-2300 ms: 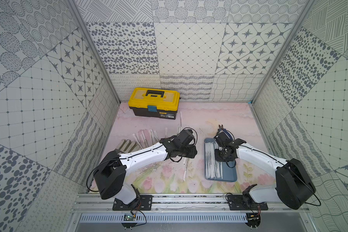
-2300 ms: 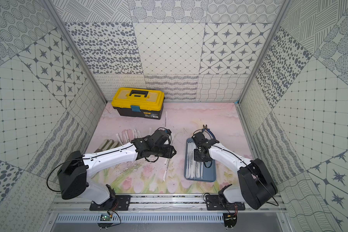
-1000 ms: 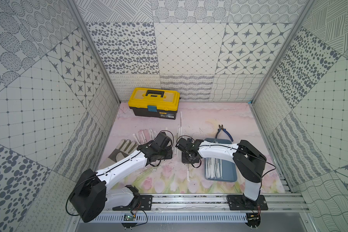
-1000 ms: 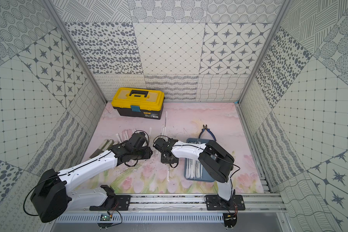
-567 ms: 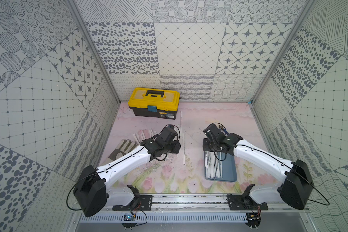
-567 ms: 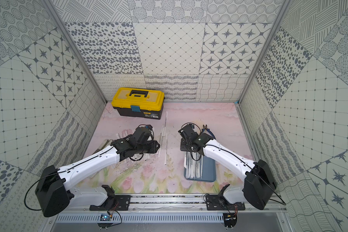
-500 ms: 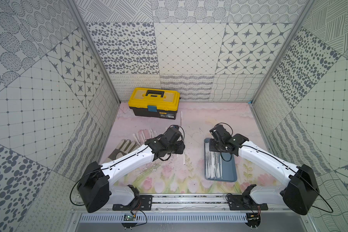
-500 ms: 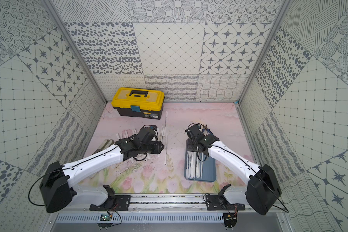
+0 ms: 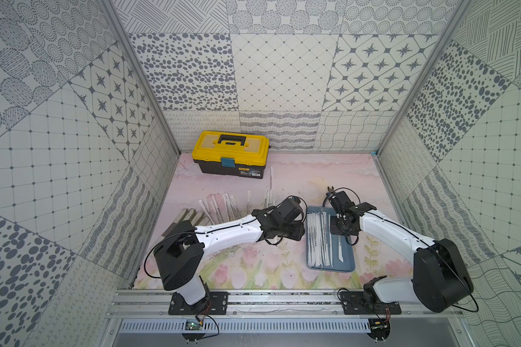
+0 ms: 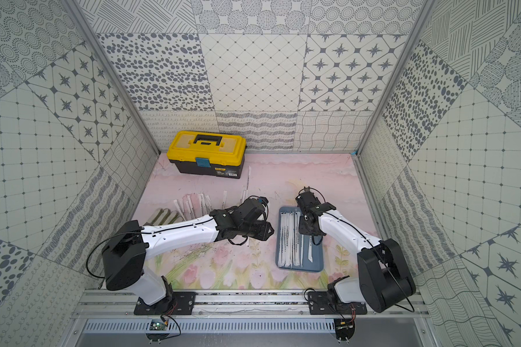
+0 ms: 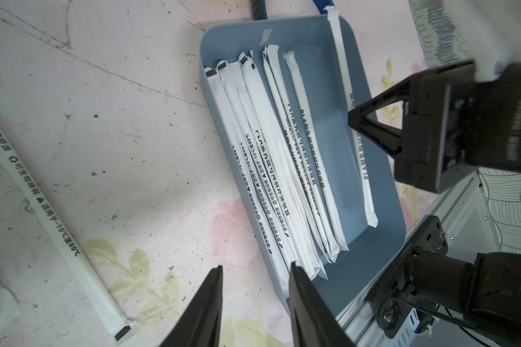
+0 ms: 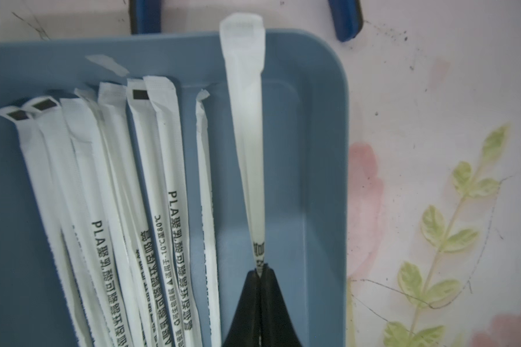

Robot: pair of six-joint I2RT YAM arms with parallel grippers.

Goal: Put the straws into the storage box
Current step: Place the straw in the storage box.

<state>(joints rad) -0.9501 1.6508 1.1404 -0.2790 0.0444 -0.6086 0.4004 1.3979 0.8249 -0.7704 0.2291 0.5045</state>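
The storage box, a shallow blue-grey tray, lies right of centre in both top views with several wrapped straws side by side in it. My right gripper is shut on one more straw over the tray's right part; that straw's far end rests on the rim. My left gripper stands open with nothing between its fingers, at the tray's left wall. Several straws lie loose on the pink mat to the left, one near the left gripper.
A yellow-lidded black toolbox stands at the back left. Blue-handled pliers lie just beyond the tray's far rim. Grey gloves lie left of the loose straws. Patterned walls close in three sides.
My right gripper has carried the straw from the middle of the mat over to the tray and lowered it. My left gripper has swung right, up to the tray's left side.
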